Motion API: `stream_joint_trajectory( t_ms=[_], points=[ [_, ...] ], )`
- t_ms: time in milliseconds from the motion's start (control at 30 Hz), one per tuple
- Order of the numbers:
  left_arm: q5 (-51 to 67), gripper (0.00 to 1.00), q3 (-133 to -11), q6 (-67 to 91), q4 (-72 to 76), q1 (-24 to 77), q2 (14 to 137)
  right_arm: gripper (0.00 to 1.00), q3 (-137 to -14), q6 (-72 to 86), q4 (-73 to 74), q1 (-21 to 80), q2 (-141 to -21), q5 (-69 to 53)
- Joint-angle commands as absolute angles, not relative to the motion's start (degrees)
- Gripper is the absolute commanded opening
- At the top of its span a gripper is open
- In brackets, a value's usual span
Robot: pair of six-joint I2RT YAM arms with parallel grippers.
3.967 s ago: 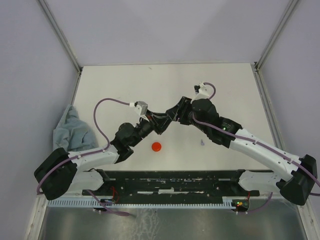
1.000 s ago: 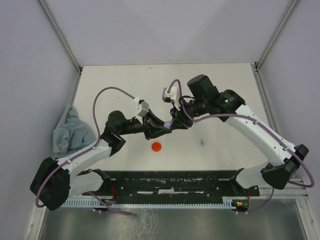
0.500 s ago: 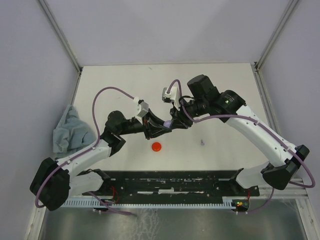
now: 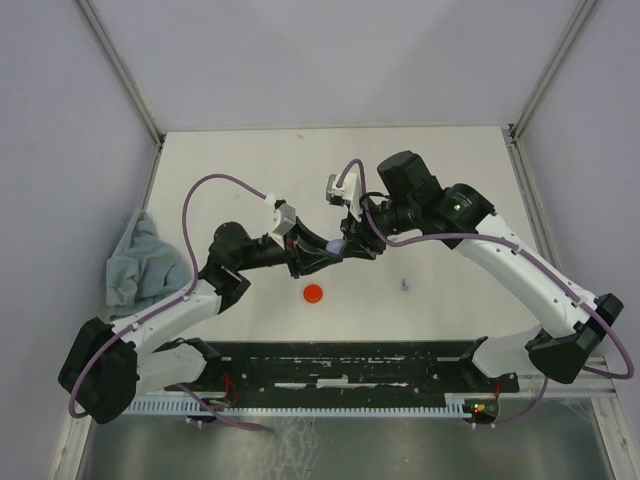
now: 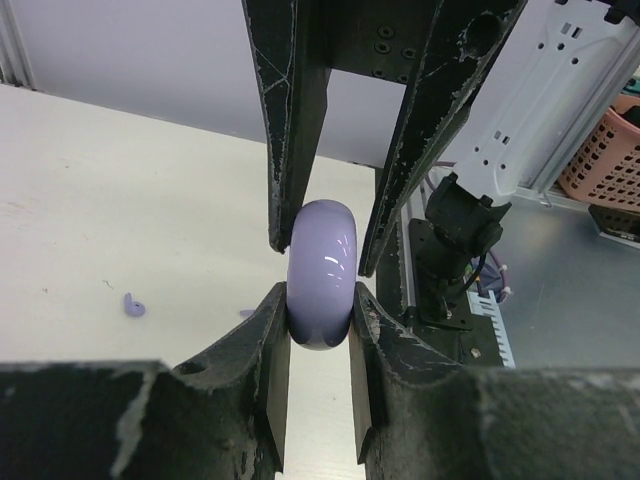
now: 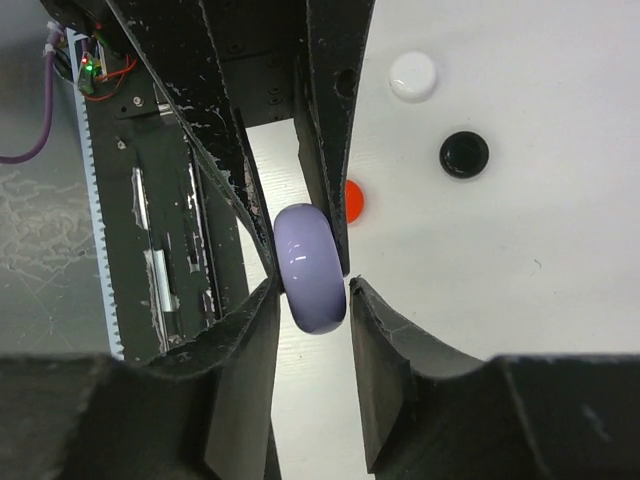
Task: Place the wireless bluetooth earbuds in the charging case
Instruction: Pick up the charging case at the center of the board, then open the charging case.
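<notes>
Case of glossy lavender plastic (image 5: 322, 272), round and thick like a coin, hangs edge-on above the pale surface (image 4: 450, 180), between the two arms. The left end effector (image 5: 320, 300) is clamped on it, one black finger flat against each face. The right end effector (image 6: 310, 290) comes at the same case from the opposite side. Its fingers are parted a little and lie close along both faces, but whether they press on the case cannot be told.

A tiny lavender stemmed earbud (image 5: 133, 305) lies by itself on the surface, well apart from the case. In the overhead view it is a speck (image 4: 404, 285) below the right arm's forearm.

A small red round disc (image 4: 314, 293) lies on the surface just below the meeting end effectors. The right wrist view also shows a black round case (image 6: 464, 154) and a white round case (image 6: 413, 76) lying near each other. A crumpled blue-grey cloth (image 4: 140, 262) lies at the surface's left edge.
</notes>
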State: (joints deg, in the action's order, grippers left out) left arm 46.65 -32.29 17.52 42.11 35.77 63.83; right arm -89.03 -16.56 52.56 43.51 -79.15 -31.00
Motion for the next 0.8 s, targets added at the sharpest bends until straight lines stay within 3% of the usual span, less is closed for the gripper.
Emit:
stream_joint_trajectory(
  t_ms=[0,200,767],
  points=[
    [46.21,0.03,-32.83,12.33,41.51,35.69,62.07,0.46,-88.36,-15.74,49.26,43.68,-76.18,-28.64],
    [48.95,0.03,-33.07,9.1,37.96,35.71,60.76,0.57,-88.02,-15.18,47.96,43.61,-75.49,-26.49],
    [49.76,0.03,-32.95,6.9,35.34,35.68,58.8,0.6,-87.11,-10.63,43.8,43.58,-75.66,-15.01]
  ],
)
